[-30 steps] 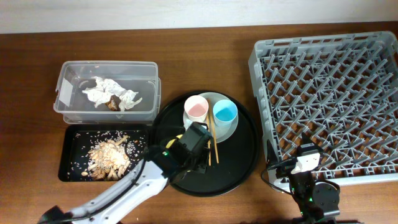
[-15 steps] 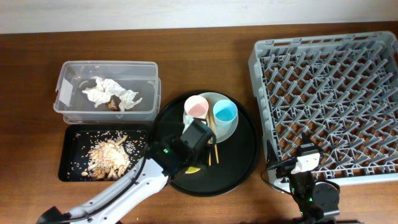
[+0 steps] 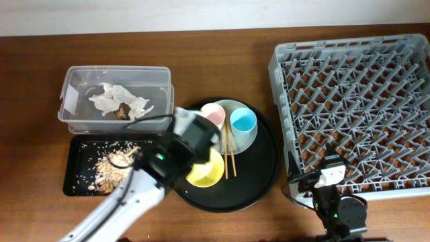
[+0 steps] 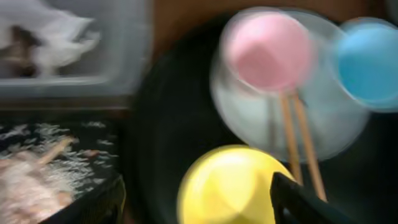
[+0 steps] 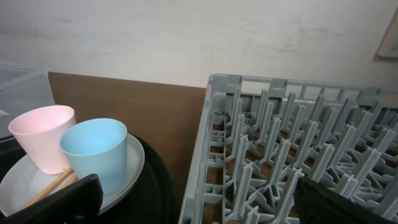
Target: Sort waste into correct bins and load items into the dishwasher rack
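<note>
Your left claw stands wide, its two fingers well apart with nothing pinched between them, though the wrist picture is blurred. Right beneath it the round yellow bowl sits upright, mouth up, on the large round black tray. The bowl's right edge is close by the claw's right finger.

Just right of the claw lies the pair of wooden chopsticks, side by side. Their long axis runs straight ahead from the claw. The far ends are up on the pale grey-white round plate, between the small pink cup and the small light-blue cup. The near ends are down on the tray floor beside the bowl. Both cups stand upright on the plate, ahead of the claw.

Ahead and to the left is the clear rectangular plastic box with crumpled white tissues inside. Directly left is the shallow black rectangular tray holding brownish food scraps.

Right of the chopsticks, bare tray floor runs to the rim. Beyond it a strip of brown wooden desk shows before the wall of the large grey pegged rack.

Your right claw is spread wide and holds nothing. It is raised beside the rack's near-left corner, with the cups ahead-left and the rack's edge ahead-right.
</note>
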`<act>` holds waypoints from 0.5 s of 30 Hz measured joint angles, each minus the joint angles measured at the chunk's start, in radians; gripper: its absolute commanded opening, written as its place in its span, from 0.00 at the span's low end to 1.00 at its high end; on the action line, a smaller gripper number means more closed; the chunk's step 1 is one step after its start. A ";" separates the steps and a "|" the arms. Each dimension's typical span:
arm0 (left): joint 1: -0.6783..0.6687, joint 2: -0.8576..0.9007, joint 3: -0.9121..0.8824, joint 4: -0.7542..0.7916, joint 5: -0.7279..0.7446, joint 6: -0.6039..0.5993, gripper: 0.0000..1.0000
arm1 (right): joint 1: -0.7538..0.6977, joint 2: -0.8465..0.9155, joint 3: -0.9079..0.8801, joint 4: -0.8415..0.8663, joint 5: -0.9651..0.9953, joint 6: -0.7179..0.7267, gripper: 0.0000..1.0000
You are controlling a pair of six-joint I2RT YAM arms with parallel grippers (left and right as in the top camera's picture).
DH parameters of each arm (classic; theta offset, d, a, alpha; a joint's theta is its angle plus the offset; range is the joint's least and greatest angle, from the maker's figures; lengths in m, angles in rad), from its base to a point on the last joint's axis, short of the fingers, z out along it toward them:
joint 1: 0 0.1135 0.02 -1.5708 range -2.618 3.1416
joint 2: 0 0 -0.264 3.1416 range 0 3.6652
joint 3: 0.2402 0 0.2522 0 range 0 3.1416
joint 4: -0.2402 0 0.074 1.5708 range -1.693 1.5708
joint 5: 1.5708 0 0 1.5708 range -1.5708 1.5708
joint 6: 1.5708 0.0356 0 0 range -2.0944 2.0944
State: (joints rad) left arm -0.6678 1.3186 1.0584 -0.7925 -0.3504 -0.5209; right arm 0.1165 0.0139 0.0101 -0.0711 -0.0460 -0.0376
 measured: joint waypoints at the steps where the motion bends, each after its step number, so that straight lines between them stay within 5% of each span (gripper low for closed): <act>1: 0.060 0.000 0.030 -0.015 0.010 0.000 0.96 | 0.000 0.000 0.000 0.000 0.000 0.000 0.99; 5: 0.182 -0.017 0.109 -0.001 0.054 -0.007 0.99 | 0.000 0.000 0.000 0.000 0.000 0.000 0.99; 15: 0.195 -0.051 0.118 -0.006 0.108 -0.008 0.99 | 0.000 0.000 0.000 0.000 0.000 0.000 0.99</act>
State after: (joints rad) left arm -0.4725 1.2678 1.1763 -0.7986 -0.2420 -0.5285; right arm 0.1165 0.0139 0.0101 -0.0711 -0.0456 -0.0372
